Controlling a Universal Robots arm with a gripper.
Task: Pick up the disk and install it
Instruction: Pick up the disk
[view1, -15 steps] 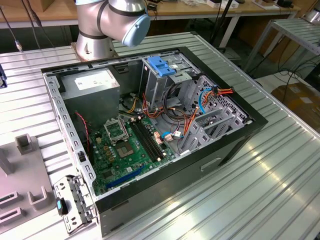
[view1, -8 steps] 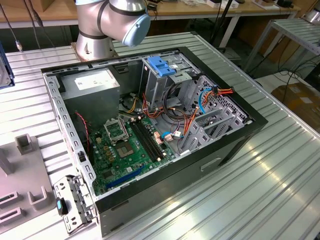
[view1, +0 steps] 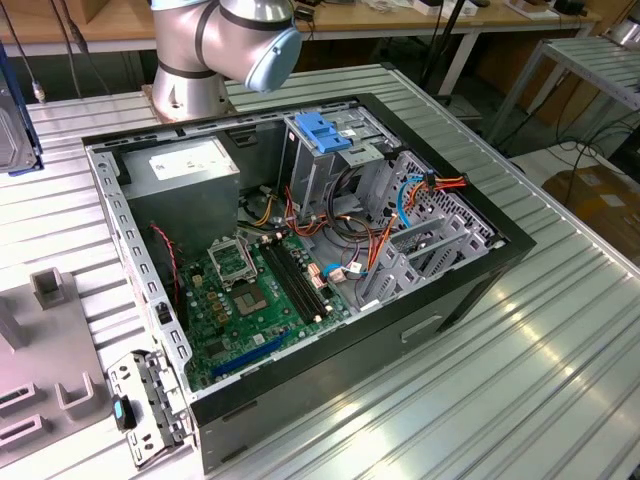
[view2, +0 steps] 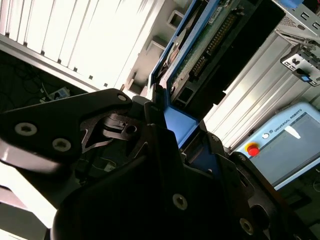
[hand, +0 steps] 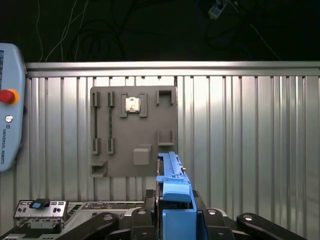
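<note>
The gripper (hand: 175, 217) is pinching the disk (hand: 171, 172) on its edge, one finger pressing against each flat side, with the blue edging facing the first wrist view. It is holding the disk in the air over the ribbed metal table (hand: 250, 125). Just beyond the disk, a grey fixture plate (hand: 132, 132) is lying close to the table's edge, carrying a small square chip (hand: 132, 104). In the exterior view, the open computer case (view1: 300, 400) is sitting mid-table, its drive cage (view1: 322, 130) standing at the far side.
</note>
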